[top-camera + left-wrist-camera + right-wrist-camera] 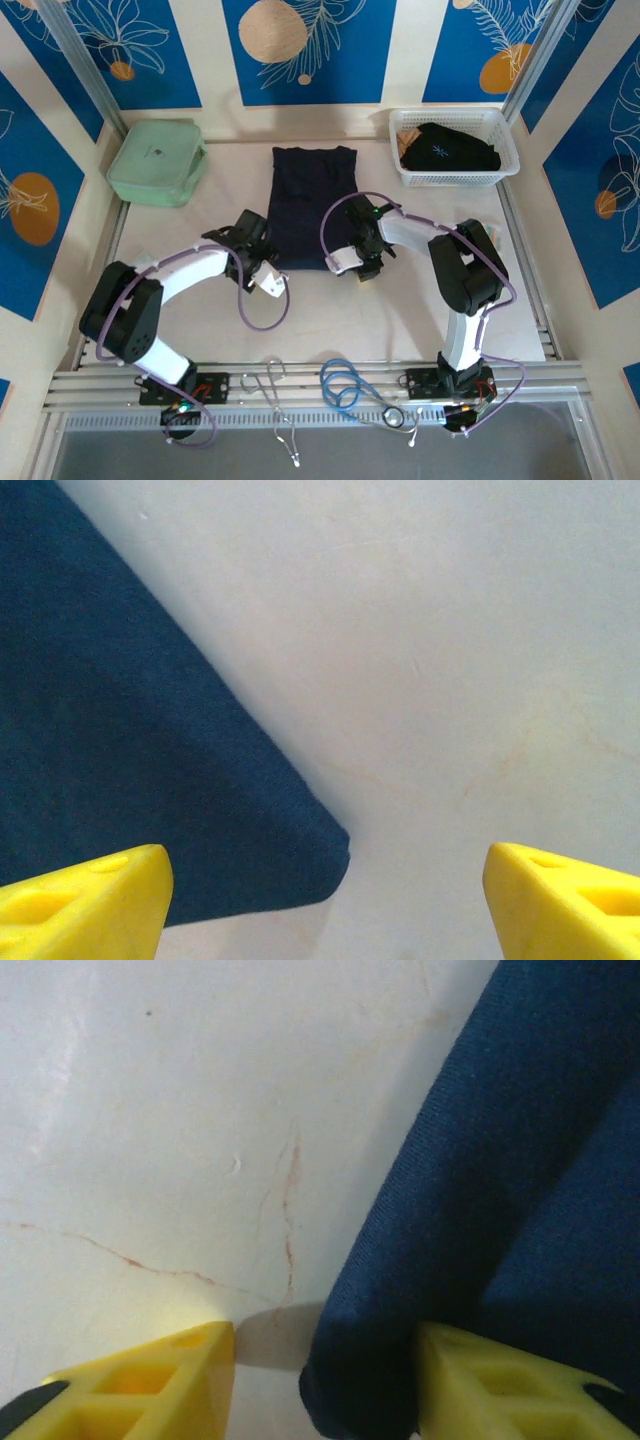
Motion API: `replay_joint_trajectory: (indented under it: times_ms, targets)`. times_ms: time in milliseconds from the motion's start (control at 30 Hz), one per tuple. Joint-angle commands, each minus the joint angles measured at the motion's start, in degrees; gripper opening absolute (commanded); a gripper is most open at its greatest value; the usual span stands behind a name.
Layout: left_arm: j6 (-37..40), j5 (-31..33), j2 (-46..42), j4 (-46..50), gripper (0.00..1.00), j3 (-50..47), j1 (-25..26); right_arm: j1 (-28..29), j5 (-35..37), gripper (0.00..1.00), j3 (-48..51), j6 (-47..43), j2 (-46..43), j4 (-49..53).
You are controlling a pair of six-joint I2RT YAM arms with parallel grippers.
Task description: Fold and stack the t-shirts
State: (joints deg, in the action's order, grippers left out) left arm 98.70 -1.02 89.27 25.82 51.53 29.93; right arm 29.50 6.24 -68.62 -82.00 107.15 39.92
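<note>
A plain navy t-shirt (313, 205) lies folded into a long strip in the middle of the table. My left gripper (268, 262) hovers at its near left corner; in the left wrist view the shirt (120, 730) ends in a corner just inside the open gripper (325, 900), touching neither finger. My right gripper (354, 262) is at the near right corner. There the shirt's folded edge (500, 1160) lies between the fingers of the gripper (325, 1380), against the right finger (490, 1390), with a gap to the left finger (150, 1385). A second black t-shirt (445, 150) with a pale blue mark sits in the basket.
A white lattice basket (455, 178) stands at the back right and a mint-green zip case (157, 162) at the back left. Loose cables, one blue (345, 385), lie along the near rail between the arm bases.
</note>
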Motion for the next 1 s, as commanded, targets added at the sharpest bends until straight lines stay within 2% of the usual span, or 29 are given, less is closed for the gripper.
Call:
replay_joint_trajectory:
  times_ms: [0, 133, 333, 667, 967]
  targets:
    - [-1.56, -1.71, 2.61, 1.6, 0.77, 3.0, 0.12, -0.32, -1.4, 0.38, -0.67, 0.48, 3.62, -1.78]
    - [-2.93, -2.19, 5.89, 1.88, 0.73, 5.74, 0.1, -0.57, -1.75, 0.24, -1.34, 0.95, 4.28, -1.03]
    - [-2.5, -1.18, 8.46, 1.51, 0.65, 6.66, -0.04, -0.99, -2.33, 0.13, -1.63, 1.33, 4.59, -0.28]
    - [-1.93, -1.01, 7.16, 2.56, 0.49, 5.95, -0.93, -0.58, -2.92, 0.09, -1.77, 2.38, 4.93, 0.66]
    - [-1.5, -0.59, 10.71, 1.65, 0.47, 6.62, -2.11, -0.41, -3.33, 0.09, -1.93, 2.92, 5.26, 1.71]
